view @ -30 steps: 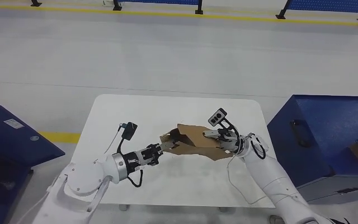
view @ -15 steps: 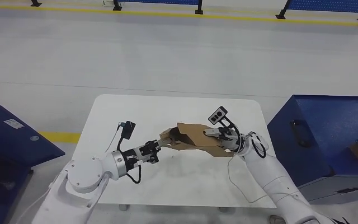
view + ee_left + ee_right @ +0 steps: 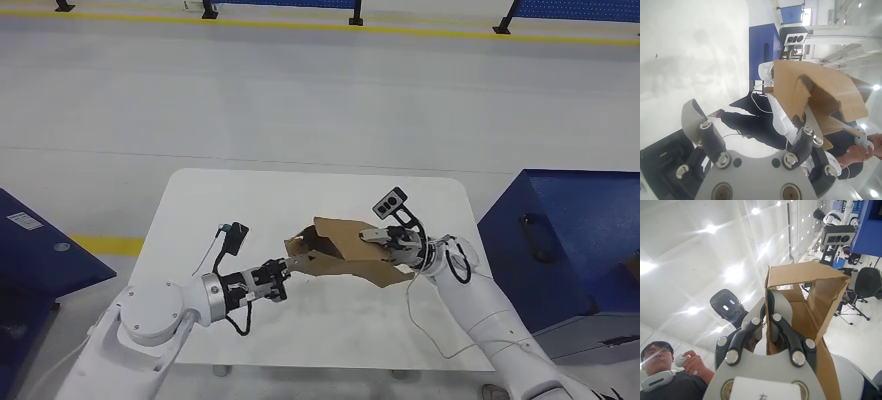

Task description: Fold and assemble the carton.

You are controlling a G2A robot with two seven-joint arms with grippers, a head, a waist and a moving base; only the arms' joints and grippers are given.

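Note:
A brown carton, partly opened into a tube with loose end flaps, is held well above the white table. My right gripper is shut on one of the carton's side walls, one finger inside and one outside; the top view shows it at the carton's right end. My left gripper is open at the carton's left end. One of its fingers lies against the ragged edge of a carton flap; the other finger is free.
Blue bins stand off the table's right and left sides. A person's hand with a controller is on my side of the table, touching nothing on it.
My left arm stayed in about the same place at the carton's left flap. The carton in the right gripper shifted slightly to the left.

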